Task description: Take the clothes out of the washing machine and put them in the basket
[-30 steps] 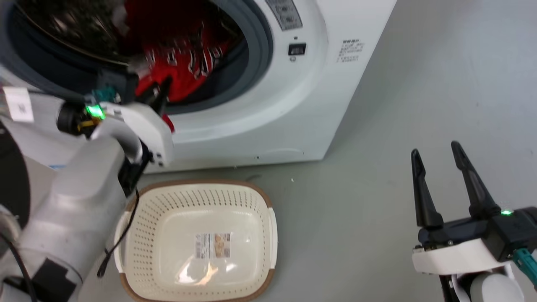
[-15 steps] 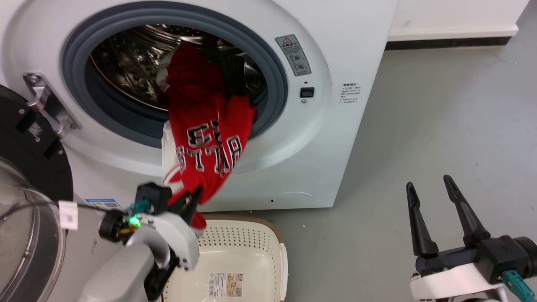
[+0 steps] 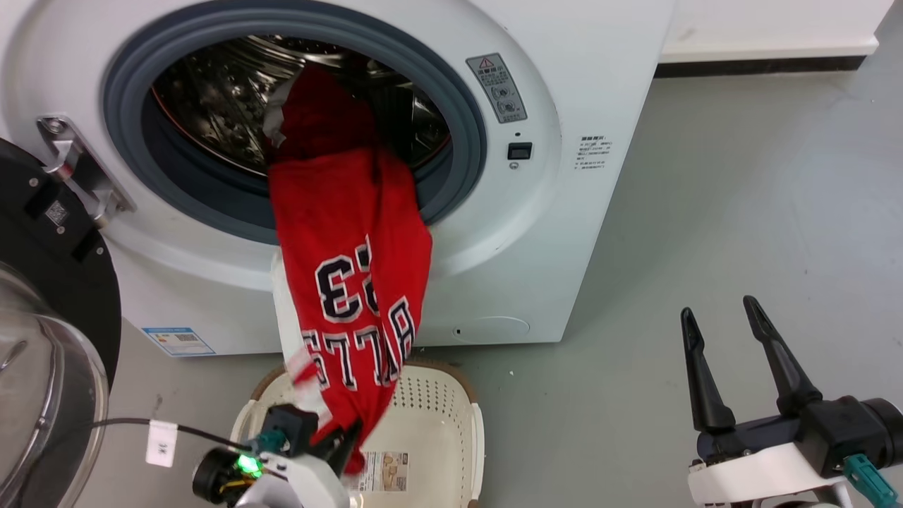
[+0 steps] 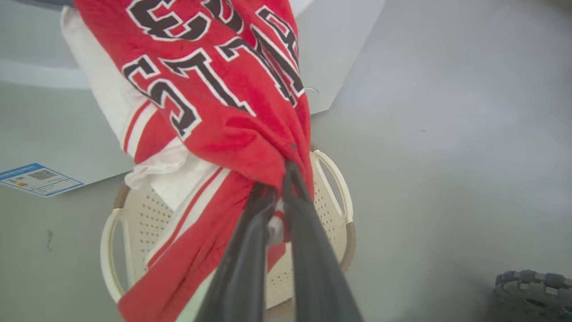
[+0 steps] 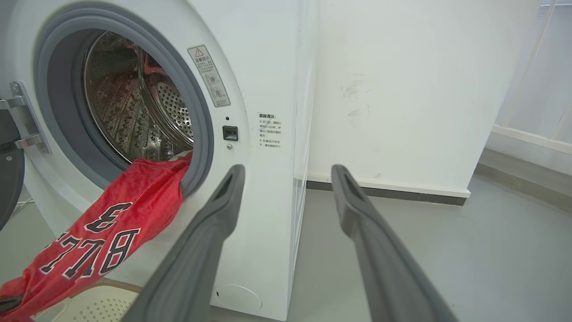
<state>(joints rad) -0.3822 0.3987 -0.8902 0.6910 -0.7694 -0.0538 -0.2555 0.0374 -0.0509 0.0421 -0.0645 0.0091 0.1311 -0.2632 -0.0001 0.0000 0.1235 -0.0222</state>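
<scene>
The clothes [image 3: 353, 282], a red jersey with black white-outlined letters and a white cloth part [image 3: 286, 310], hang stretched from the steel drum over the grey seal of the washing machine [image 3: 607, 70]. My left gripper [image 3: 338, 441] is shut on the jersey's lower end, just above the cream basket [image 3: 462, 402] standing in front of the machine. In the left wrist view my left gripper [image 4: 279, 179] pinches bunched red fabric [image 4: 214, 89] over the basket. At the lower right my right gripper [image 3: 717, 308] stands open and holds nothing. It [image 5: 288, 172] faces the machine [image 5: 268, 67] and jersey [image 5: 111, 223].
The machine's dark-rimmed glass door [image 3: 42, 395] hangs open at the left. A tagged cable [image 3: 161, 443] trails by my left arm. Grey floor [image 3: 741, 176] spreads to the right, up to a white wall with a dark baseboard [image 3: 762, 67].
My left gripper has drawn the jersey out of the drum and down to just above the basket. The head camera has shifted. The right gripper stays open in place.
</scene>
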